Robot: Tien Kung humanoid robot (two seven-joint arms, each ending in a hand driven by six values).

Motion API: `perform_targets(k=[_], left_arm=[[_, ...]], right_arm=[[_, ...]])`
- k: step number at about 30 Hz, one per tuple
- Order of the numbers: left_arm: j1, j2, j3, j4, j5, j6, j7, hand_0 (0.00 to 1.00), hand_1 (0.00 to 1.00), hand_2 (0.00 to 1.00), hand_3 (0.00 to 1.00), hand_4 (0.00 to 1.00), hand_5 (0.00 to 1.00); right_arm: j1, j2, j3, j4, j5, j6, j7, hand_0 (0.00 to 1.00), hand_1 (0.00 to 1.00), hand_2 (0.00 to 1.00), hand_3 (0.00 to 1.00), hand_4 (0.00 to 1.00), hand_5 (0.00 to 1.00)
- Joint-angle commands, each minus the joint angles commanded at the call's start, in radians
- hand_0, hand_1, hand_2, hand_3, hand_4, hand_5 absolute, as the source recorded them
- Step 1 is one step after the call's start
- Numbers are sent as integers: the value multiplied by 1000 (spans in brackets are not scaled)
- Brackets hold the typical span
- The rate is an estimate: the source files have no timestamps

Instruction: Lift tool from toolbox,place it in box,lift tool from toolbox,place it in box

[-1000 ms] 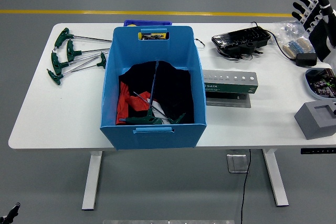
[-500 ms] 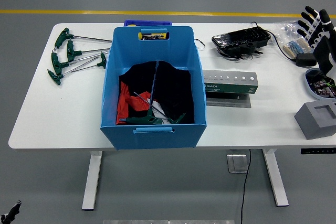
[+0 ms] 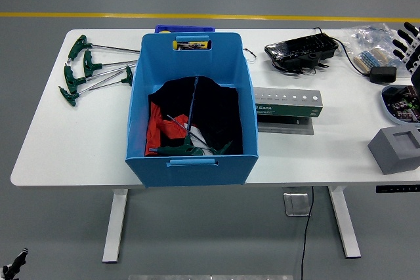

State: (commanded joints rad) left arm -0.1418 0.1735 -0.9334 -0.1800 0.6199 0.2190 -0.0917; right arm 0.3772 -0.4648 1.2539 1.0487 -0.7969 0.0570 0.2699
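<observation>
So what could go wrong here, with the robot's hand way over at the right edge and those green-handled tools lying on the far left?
The right hand hangs over clutter: a plastic bag, a black adapter and a small tray. Swinging inward, it might knock these.

The green-handled T-wrenches lie crossed over each other, so grasping one could drag its neighbours.

The blue box has tall walls and already holds tools and cloth; a wrench lowered carelessly might catch the rim.
</observation>
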Motion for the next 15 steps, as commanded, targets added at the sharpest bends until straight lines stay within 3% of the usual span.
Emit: perform_targets(k=[15], left_arm=[[-6, -1, 14, 0, -14, 1, 0, 888, 901, 907, 754, 699, 791]], right_arm=[[-9, 4, 56, -19, -4, 3, 1, 998, 937, 953, 998, 998, 998]])
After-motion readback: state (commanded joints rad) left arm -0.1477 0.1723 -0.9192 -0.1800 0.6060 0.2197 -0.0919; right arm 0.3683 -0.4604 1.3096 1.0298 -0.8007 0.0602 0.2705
